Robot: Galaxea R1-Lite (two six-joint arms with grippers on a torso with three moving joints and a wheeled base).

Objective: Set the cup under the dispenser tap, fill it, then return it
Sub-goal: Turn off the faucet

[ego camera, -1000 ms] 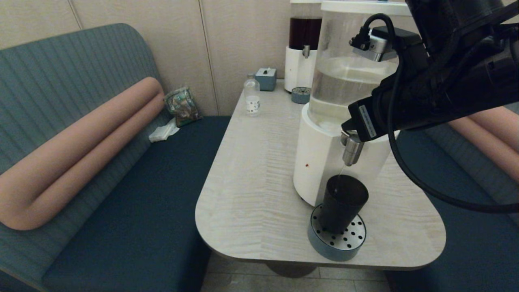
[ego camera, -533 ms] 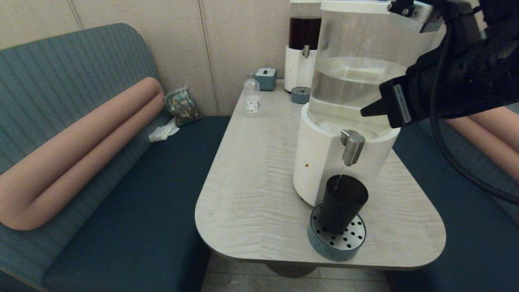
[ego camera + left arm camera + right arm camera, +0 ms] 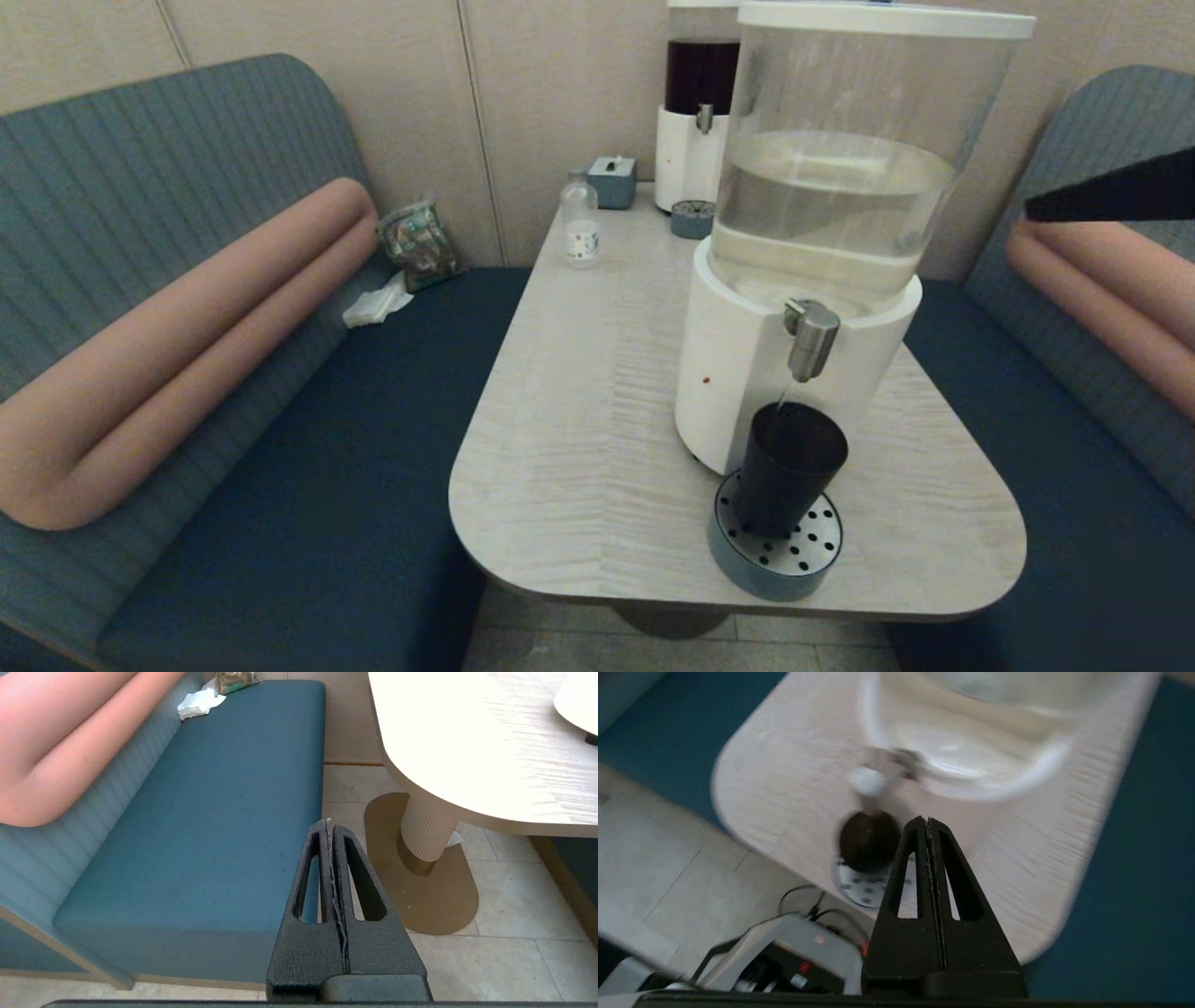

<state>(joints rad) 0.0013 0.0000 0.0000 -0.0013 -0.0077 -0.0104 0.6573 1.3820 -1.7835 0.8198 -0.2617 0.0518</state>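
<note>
The dark cup point(image 3: 789, 467) stands upright on the round perforated drip tray point(image 3: 794, 560), directly under the steel dispenser tap point(image 3: 810, 338) of the big white-based dispenser point(image 3: 747, 373); a thin stream runs from the tap into it. In the right wrist view the cup point(image 3: 868, 840) and the tap point(image 3: 868, 781) lie far below my right gripper point(image 3: 928, 821), which is shut and empty, raised high to the right of the dispenser. Only its dark tip point(image 3: 1111, 196) shows at the head view's right edge. My left gripper point(image 3: 329, 823) is shut, parked low beside the bench.
A second dispenser with dark liquid point(image 3: 695, 121), a small grey box point(image 3: 611, 179), a clear labelled bottle point(image 3: 580, 224) and another drip tray point(image 3: 693, 219) stand at the table's far end. Teal benches point(image 3: 308, 467) flank the pale table point(image 3: 579, 420).
My right arm has lifted off the tap and swung up and to the right, almost out of the head view. The cup has stayed put under the tap.
</note>
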